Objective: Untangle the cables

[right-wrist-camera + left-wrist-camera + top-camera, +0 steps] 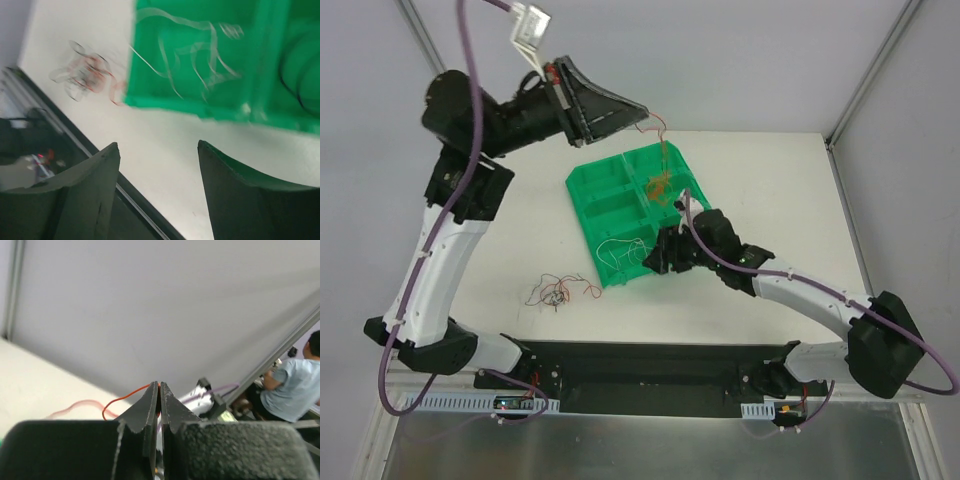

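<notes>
Green tray [592,190]: lies on the white desk [500,200], split into several compartments, turned at an angle to the desk's edges.
Left hand [159,390]: held high above the tray's far edge, its jaws pressed tight together on a thin orange wire [125,396].
Orange wire: runs from that pinch down into the tray's far right compartment, where it meets an orange clump [660,186] of curly strands.
White wire [192,47]: curled loosely in the tray's near compartment, by the near wall.
Right hand [157,145]: low over the desk just off the tray's near edge, jaws standing well apart, nothing between them.
Loose tangle [555,291]: red, white and dark strands knotted together on the bare desk, off the tray's near left corner and not touching it.
</notes>
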Motion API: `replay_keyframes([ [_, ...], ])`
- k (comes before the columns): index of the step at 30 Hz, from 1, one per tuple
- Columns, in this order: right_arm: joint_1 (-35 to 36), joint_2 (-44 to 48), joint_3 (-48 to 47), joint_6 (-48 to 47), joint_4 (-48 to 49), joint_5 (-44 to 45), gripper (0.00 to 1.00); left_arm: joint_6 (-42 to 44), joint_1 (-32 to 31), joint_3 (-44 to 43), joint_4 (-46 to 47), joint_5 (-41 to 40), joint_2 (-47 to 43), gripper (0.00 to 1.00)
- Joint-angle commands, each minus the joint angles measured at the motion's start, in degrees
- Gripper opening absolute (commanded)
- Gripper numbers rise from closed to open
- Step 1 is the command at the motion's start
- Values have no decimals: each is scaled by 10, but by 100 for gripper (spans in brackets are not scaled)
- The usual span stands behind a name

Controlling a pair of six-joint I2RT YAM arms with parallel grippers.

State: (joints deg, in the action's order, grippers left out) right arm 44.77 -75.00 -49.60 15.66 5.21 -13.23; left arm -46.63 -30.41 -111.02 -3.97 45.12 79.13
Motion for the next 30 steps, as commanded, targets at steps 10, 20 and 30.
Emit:
replay_keyframes([
  [10,-14,190,48,-67,-221,89,70,76,8,-47,-56,-117,-25,0],
  [20,-43,252,-66,-85,-389,129,70,66,54,42,-80,-170,-14,0],
  [30,-74,360,-73,-80,-500,202,73,56,88,78,-77,-181,68,0],
])
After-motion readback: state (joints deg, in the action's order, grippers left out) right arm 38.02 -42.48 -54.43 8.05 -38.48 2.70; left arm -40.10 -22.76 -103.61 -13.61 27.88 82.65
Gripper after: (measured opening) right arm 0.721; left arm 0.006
